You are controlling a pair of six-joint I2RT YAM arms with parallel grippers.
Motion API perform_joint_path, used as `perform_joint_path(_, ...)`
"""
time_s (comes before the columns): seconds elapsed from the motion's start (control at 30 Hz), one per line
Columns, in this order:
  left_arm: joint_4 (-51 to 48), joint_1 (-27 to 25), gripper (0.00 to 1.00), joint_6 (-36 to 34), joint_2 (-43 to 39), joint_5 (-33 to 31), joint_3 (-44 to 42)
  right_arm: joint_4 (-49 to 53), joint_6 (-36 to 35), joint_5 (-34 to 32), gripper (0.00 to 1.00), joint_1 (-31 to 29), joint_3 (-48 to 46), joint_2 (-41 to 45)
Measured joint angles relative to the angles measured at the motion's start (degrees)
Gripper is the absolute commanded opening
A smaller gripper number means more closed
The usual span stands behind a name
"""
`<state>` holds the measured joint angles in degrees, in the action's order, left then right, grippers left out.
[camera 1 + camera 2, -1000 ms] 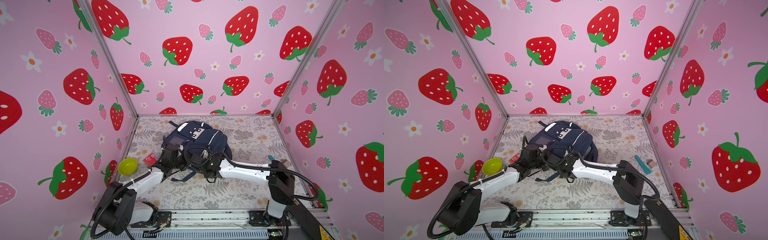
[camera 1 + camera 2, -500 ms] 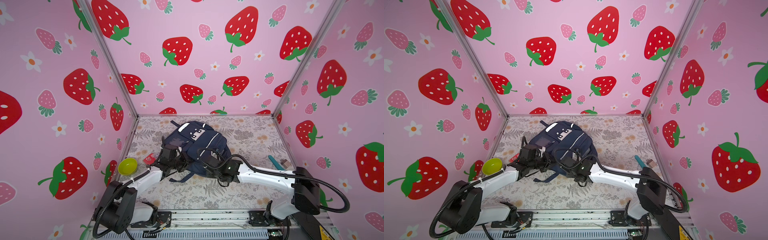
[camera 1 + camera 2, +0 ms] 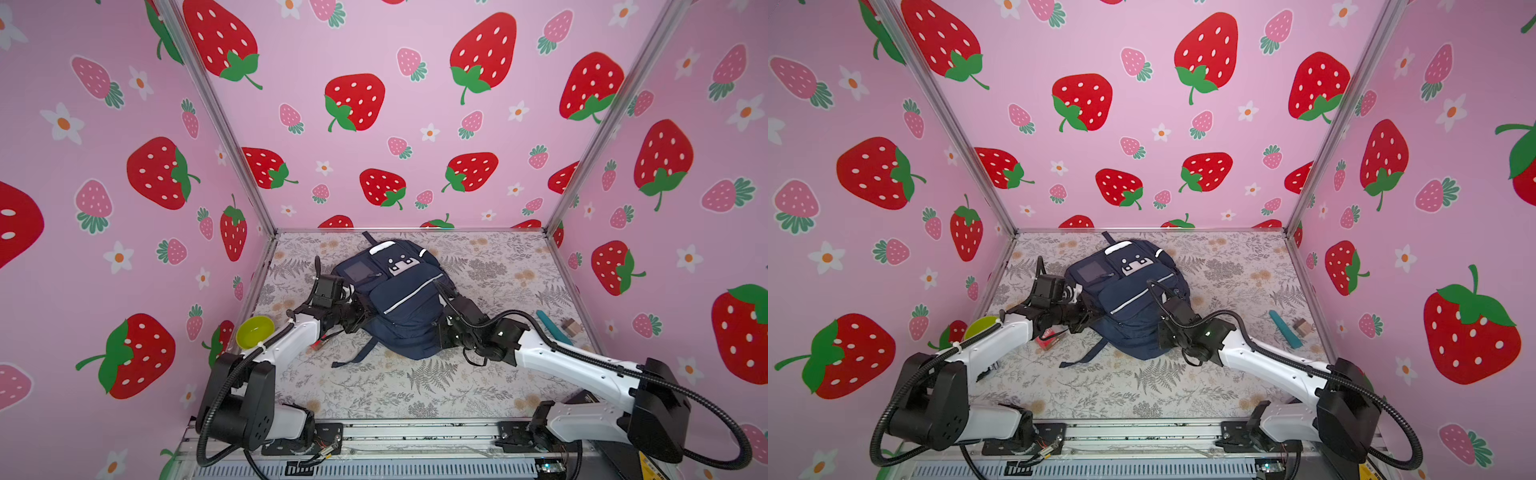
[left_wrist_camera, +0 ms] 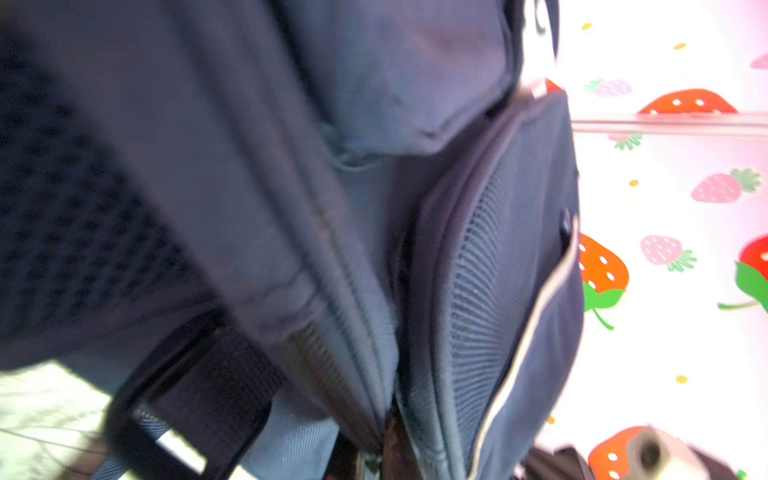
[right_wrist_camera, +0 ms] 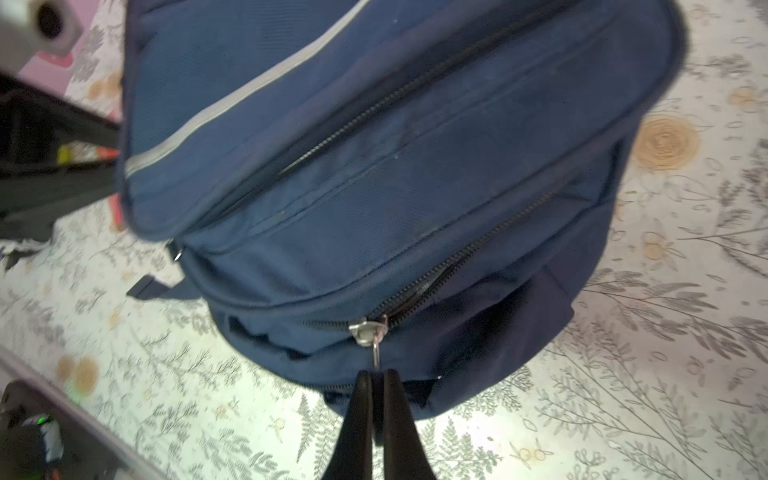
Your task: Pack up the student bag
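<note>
Two shut grippers hold the student bag [image 3: 399, 299] lying on the table [image 3: 415, 390]: the right gripper [image 5: 376, 374] pinches the zipper pull [image 5: 375, 351], and the left gripper [image 3: 365, 318] clamps its side. The zip seems only partly open; the yellow bowl [image 3: 254, 331] and teal stick [image 3: 548, 324] lie outside.

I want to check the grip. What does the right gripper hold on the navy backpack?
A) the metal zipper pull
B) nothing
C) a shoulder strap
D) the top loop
A: the right wrist view shows the right gripper shut on the zipper pull of the student bag.

Floral table [image 3: 415, 395] holds student bag [image 3: 399, 299], bowl [image 3: 254, 331], teal stick [image 3: 550, 326], block [image 3: 570, 325].
</note>
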<state>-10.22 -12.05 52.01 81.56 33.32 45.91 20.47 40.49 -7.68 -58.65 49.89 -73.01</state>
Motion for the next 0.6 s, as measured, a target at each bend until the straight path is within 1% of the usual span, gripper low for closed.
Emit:
perform_joint_path(0.03, -1.6, 0.6, 0.0, -1.1, 1.1, -0.2, 1.5, -0.2, -0.5, 0.2, 0.0, -1.0, 0.2, -0.1)
perform_joint_path(0.1, -4.7, 1.2, 0.19, -3.1, 2.5, -0.9, 4.4, -0.5, -1.2, 0.7, 0.0, -3.4, 1.0, -0.7)
perform_joint_path(0.13, -5.7, 1.3, 0.25, -3.8, 2.5, -1.6, 5.2, -0.5, -1.4, 0.9, 0.0, -4.2, 1.5, -1.1)
perform_joint_path(0.2, -7.6, 1.2, 0.36, -5.5, 0.5, -5.9, 6.6, -0.2, -1.4, 1.6, 0.0, -5.1, 2.3, -2.0)
perform_joint_path(0.23, -8.2, 1.1, 0.4, -6.5, -1.0, -7.6, 6.7, 0.0, -1.3, 1.8, 0.0, -5.3, 2.4, -2.4)
perform_joint_path(0.27, -9.4, 0.5, 0.43, -7.4, -3.7, -9.9, 6.8, 0.2, -1.3, 2.1, 0.0, -5.4, 2.5, -2.7)
perform_joint_path(0.33, -12.4, -1.8, 0.46, -9.4, -10.0, -13.2, 6.8, 0.2, -1.1, 2.4, 0.0, -5.6, 2.6, -3.3)
perform_joint_path(0.4, -15.0, -5.3, 0.48, -10.7, -17.6, -14.8, 6.7, 0.1, -1.0, 2.7, 0.0, -5.7, 2.6, -3.5)
perform_joint_path(0.43, -15.7, -6.6, 0.51, -10.7, -20.2, -14.9, 6.4, 0.0, -0.9, 2.8, 0.0, -5.7, 2.6, -3.5)
perform_joint_path(0.5, -15.8, -9.9, 0.55, -9.7, -26.1, -14.9, 3.6, -0.6, -0.5, 3.1, 0.0, -5.7, 2.5, -3.5)
perform_joint_path(0.6, -15.9, -14.6, 0.58, -5.9, -30.9, -14.8, -3.0, -2.3, 0.2, 3.5, 0.0, -5.7, 1.7, -3.3)
